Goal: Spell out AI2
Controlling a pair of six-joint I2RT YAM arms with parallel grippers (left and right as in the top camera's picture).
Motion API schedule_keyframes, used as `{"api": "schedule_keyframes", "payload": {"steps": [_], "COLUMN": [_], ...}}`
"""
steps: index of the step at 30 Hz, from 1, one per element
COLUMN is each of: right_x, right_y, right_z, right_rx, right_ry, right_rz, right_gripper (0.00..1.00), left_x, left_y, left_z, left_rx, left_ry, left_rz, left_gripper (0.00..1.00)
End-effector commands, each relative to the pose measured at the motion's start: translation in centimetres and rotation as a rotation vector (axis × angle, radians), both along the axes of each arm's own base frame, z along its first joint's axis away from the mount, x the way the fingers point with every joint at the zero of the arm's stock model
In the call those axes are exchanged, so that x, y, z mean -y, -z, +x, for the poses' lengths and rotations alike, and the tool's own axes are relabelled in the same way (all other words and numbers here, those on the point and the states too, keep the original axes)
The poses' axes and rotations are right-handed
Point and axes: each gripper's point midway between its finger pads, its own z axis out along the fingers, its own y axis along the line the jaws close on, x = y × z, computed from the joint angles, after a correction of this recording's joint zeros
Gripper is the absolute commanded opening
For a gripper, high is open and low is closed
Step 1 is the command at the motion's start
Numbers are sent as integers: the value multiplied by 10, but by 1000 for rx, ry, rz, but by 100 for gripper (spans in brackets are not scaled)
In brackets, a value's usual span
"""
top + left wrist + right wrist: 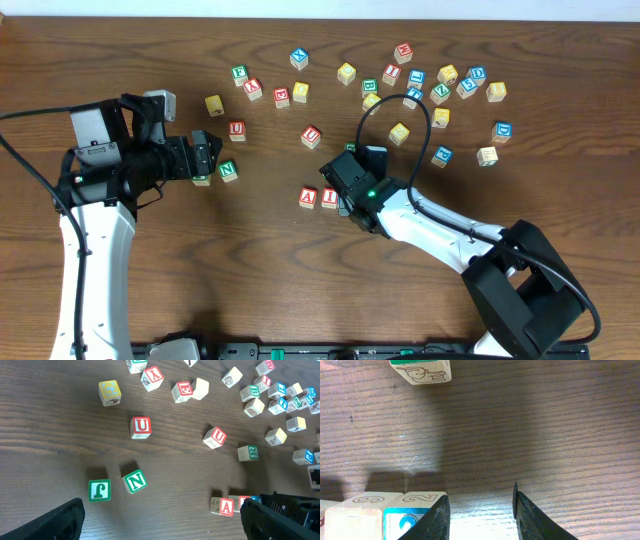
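Red "A" cube (308,197) sits on the desk, with the red "I" cube (329,197) at its three o'clock. The "2" cube (422,497) shows its numeral. A red "U" cube (141,426) has a second "U" cube (215,436) at its three o'clock and a green "N" cube (134,481) at six.

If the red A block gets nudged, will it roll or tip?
Likely slides, not rolls: the A block is a flat-faced cube lying flat on the table. Looks rigid, probably light. Pushed toward the neighbouring I block, it may shove that too.
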Motion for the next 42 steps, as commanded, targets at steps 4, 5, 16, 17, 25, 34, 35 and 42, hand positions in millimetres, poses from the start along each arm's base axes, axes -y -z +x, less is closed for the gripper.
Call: {"api": "schedule_keyframes", "payload": {"steps": [4, 5, 16, 17, 25, 34, 35, 42], "right_x": [-3, -3, -5, -6, -10, -14, -15, -14], "right_y": [-6, -6, -6, -7, -9, -10, -9, -1], "right_z": [-1, -1, 1, 2, 6, 7, 7, 6], "right_rx": [11, 11, 18, 23, 39, 42, 40, 25], "right_ry": [-29, -29, -50, -53, -70, -101, -108, -106], "right_rz": [10, 10, 11, 13, 19, 25, 31, 17], "right_gripper": [35, 35, 36, 35, 36, 36, 36, 36], "left_x": [-2, -2, -2, -2, -2, -2, -2, -2], "left_y": [-4, -4, -5, -4, -4, -5, -4, -4], "left_z": [3, 3, 3, 3, 3, 3, 3, 3], "left_rx": [15, 15, 15, 15, 15, 16, 15, 15], "left_ry": [7, 7, 7, 7, 7, 7, 7, 7], "left_rz": [9, 9, 9, 9, 9, 9, 9, 9], "left_gripper": [98, 98, 98, 98, 98, 98, 98, 98]}}
